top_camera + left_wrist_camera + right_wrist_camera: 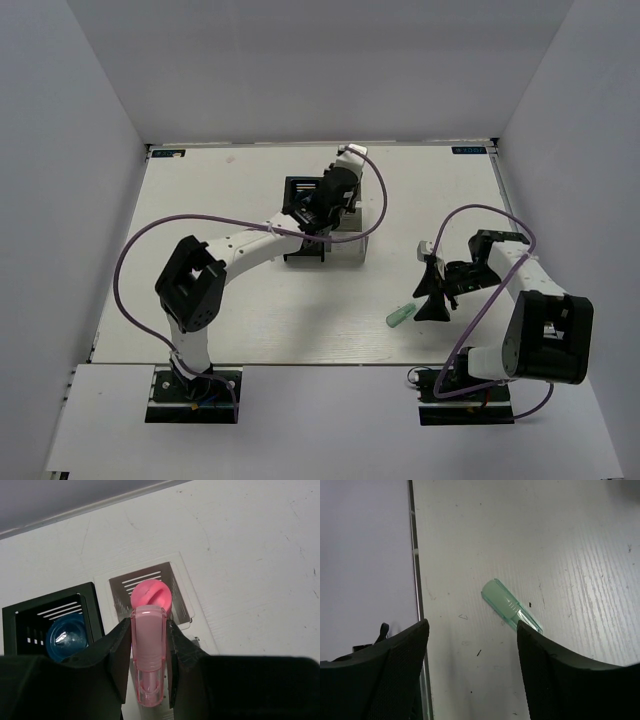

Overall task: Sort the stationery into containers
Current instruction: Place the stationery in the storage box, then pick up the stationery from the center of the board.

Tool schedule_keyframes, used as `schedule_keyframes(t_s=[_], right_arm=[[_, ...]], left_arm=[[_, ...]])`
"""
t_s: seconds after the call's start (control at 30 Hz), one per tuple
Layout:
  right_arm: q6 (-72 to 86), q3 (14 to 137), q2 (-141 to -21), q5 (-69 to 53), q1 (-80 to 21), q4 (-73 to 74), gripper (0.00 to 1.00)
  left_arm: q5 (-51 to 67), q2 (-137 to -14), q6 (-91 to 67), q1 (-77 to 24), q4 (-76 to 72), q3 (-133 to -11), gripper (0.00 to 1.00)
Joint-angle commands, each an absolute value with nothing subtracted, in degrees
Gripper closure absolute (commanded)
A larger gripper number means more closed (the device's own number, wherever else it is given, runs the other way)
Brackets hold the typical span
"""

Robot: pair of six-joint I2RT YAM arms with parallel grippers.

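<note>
Pink tube (148, 655) clamped in my left gripper (149, 630) over white organiser (180, 597) — right gripper (472, 627) spread, mint-green capsule (510, 611) at two o'clock; table labels (469, 150) unreadable.

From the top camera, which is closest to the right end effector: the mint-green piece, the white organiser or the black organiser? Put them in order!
1. mint-green piece, lying just left of the right end effector.
2. white organiser, farther back and to the left.
3. black organiser, joined to the white one's left side, farthest away.

On a white table (200, 215), left tool (320, 214) over the organisers (298, 187), right tool (434, 292) spread just beside a mint-green piece (400, 316)
</note>
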State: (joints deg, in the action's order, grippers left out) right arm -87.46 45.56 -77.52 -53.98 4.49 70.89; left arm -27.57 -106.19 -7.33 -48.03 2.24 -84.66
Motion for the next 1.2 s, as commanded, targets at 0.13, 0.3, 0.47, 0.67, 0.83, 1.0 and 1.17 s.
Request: schedule_keyframes(t_s=[0.13, 0.3, 0.47, 0.67, 0.83, 1.0, 1.17], right_arm=[[-87.1, 46.2, -74.8, -55.2, 4.7, 69.3, 0.23], [-86.7, 46.1, -74.7, -53.9, 4.7, 67.9, 0.23], [-84.2, 46.3, -74.8, -53.0, 4.7, 66.8, 0.09], [-81.6, 49.3, -76.2, -49.8, 4.6, 64.1, 0.13], [-106.0, 55.0, -84.9, -47.0, 4.7, 75.7, 0.82], [-125.0, 51.4, -85.8, -41.0, 2.4, 71.5, 0.52], [-126.7, 48.6, -85.4, -38.6, -2.4, 64.2, 0.42]], left_arm=[[-25.9, -106.0, -11.5, -47.5, -2.4, -81.0, 0.99], [-25.3, -105.8, -13.1, -47.7, -3.8, -79.0, 0.84], [-25.8, -104.9, -13.1, -48.3, -3.9, -77.5, 0.4], [-25.9, -103.1, -12.7, -48.5, -3.6, -77.7, 0.36], [-25.7, -97.8, -11.5, -50.8, -1.0, -78.7, 0.98], [-24.3, -86.4, -10.2, -55.4, 12.0, -76.7, 0.54], [-24.4, -68.7, -14.8, -56.6, 26.2, -66.3, 0.3]])
